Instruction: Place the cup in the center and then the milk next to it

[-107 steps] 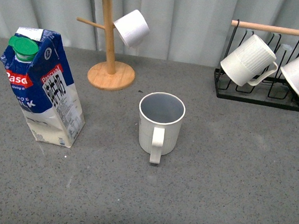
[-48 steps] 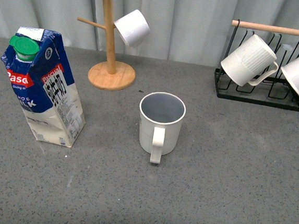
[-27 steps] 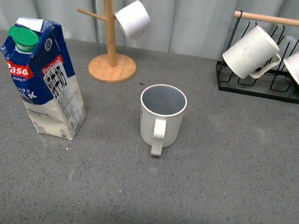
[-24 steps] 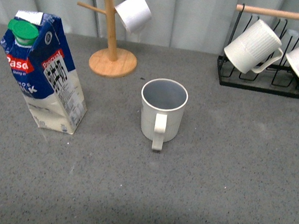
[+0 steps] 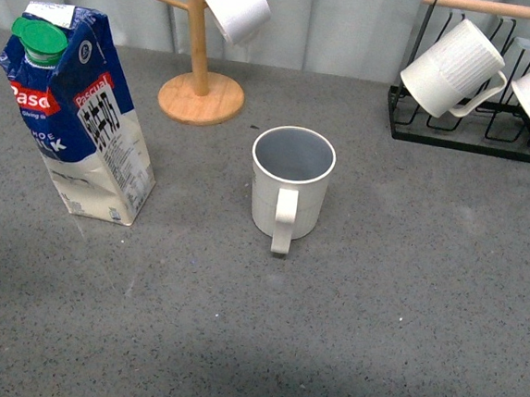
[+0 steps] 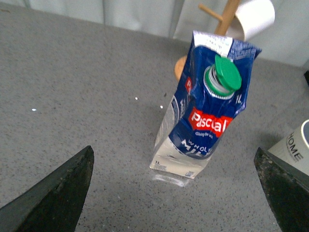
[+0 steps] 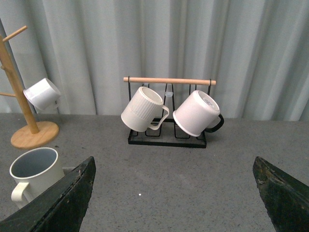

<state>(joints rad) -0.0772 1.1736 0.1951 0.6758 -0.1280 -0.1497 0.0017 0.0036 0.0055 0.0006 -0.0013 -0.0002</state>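
Cup and milk sit higher in the front view than before, while left gripper and right gripper gape wide, empty.

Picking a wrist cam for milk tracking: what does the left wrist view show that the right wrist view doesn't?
Left wrist only: the milk carton with its green cap, and the HOME lettering on the cup.
Right wrist only: the black wire rack holding a ribbed white mug and a smooth white mug, plus the cup's handle and inside.
Both: the cup, the wooden mug tree and the small white mug hanging on it.
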